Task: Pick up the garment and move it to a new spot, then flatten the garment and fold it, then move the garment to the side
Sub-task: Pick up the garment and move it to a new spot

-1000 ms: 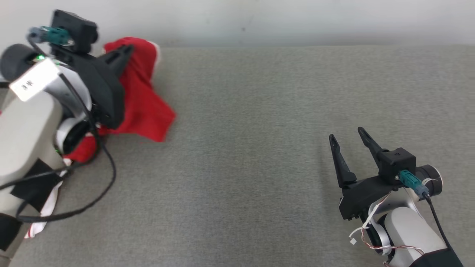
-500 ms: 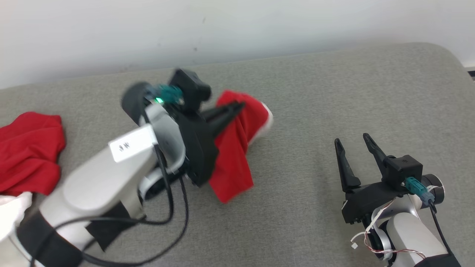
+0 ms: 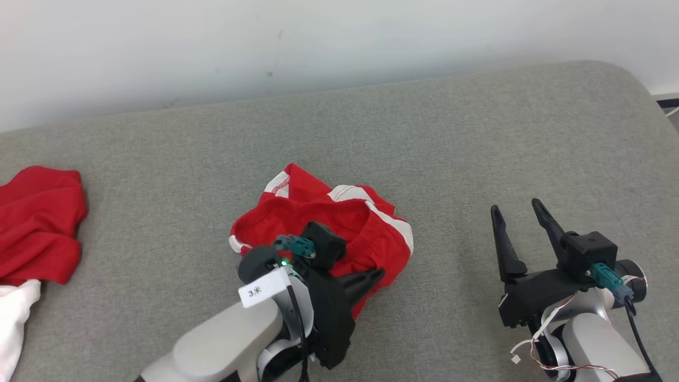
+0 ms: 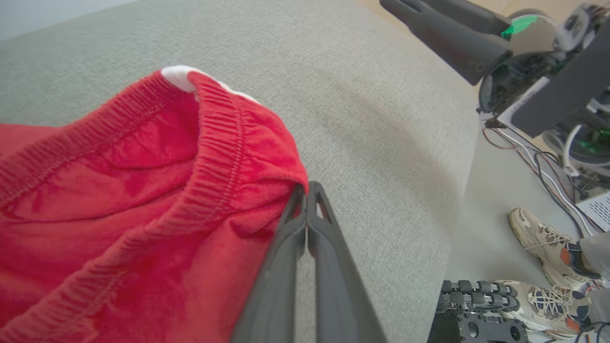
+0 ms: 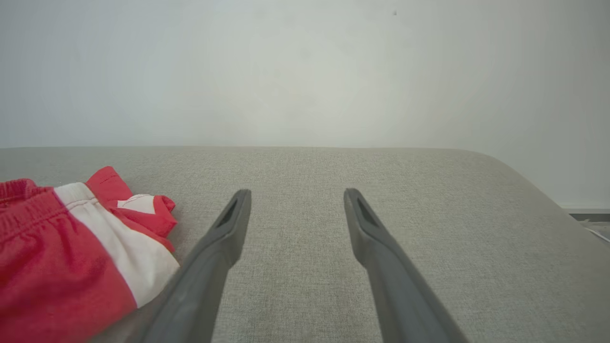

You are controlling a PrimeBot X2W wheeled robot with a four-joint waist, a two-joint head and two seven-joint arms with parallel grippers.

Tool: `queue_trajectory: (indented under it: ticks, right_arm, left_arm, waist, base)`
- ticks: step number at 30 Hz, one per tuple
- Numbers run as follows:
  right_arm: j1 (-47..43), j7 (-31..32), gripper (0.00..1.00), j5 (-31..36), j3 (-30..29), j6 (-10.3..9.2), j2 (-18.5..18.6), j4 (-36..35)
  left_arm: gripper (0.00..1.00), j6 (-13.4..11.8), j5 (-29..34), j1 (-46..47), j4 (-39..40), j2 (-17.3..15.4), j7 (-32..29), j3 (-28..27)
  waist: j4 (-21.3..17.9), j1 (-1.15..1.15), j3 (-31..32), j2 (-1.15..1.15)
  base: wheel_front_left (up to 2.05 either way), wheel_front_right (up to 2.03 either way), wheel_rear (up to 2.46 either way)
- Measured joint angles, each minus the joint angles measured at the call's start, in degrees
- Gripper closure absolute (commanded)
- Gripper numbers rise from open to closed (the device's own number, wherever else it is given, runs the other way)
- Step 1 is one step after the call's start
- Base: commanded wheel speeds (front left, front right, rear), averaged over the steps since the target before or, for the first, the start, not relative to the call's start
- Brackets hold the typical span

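The garment (image 3: 318, 212), red shorts with white side stripes, lies crumpled in the middle of the grey padded surface (image 3: 477, 132). My left gripper (image 3: 377, 276) is at its near right edge, shut. In the left wrist view the left gripper (image 4: 306, 190) has its tips pinched on the red cloth outside the ribbed waistband of the garment (image 4: 143, 190). My right gripper (image 3: 515, 207) stands open to the right of the garment, apart from it and holding nothing. In the right wrist view the right gripper (image 5: 296, 193) hovers over bare surface, with the garment (image 5: 57, 257) at lower left.
Another red cloth (image 3: 37, 223) and a white cloth (image 3: 16, 313) lie at the surface's far left. A pale wall runs behind. The surface rounds off at the right. Beyond that edge, on the floor, are a person's shoes (image 4: 543, 238) and cables.
The head camera has turned. My left gripper carried the garment from beside the other red cloth to the middle of the surface and lowered it, so it now rests crumpled. The right gripper stayed open.
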State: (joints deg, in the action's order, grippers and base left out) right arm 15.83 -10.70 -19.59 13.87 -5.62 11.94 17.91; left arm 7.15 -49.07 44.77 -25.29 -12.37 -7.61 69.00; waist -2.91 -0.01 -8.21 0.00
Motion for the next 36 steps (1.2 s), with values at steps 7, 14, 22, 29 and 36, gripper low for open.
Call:
queue_trajectory:
  ticks: [7, 14, 22, 29, 36]
  right_arm:
    - [1.18, -0.43, 0.0, 0.02, 1.38, 0.07, -1.27, 0.52]
    - [0.96, -0.52, 0.0, 0.01, 1.14, 0.08, -1.11, 1.71]
    - [-0.32, -0.98, 0.0, -0.05, 1.36, 0.46, -1.09, 2.38]
    - [-0.33, -1.01, 0.0, -0.09, 2.74, 1.64, -1.67, 2.83]
    - [-0.58, -0.89, 0.0, -0.32, 4.5, 2.86, -2.77, 3.42]
  left_arm:
    - [1.0, 0.0, -1.99, -4.12, -4.7, 3.11, 1.72, 2.38]
    - [0.0, 0.0, -2.85, -4.92, -6.8, 5.55, 5.21, 1.18]
    - [0.0, -0.29, -3.04, -7.09, -6.58, 5.02, 10.76, -1.31]
    - [0.0, -4.38, -2.89, -9.97, -5.42, 2.81, 16.52, -4.56]
    - [0.0, -10.27, -2.88, -13.78, -4.78, -1.12, 21.14, -9.21]
  waist:
    - [0.66, 0.0, 0.66, 0.0]
    - [1.21, 0.0, 1.75, 0.0]
    - [2.93, 0.0, 3.42, 0.0]
    - [5.3, 0.0, 4.96, 0.0]
    - [7.47, 0.0, 6.49, -0.01]
  base:
    - [0.0, 0.0, 0.0]
    - [0.0, 0.0, 0.0]
    - [0.0, 0.0, 0.0]
    - [0.0, 0.0, 0.0]
    - [0.0, 0.0, 0.0]
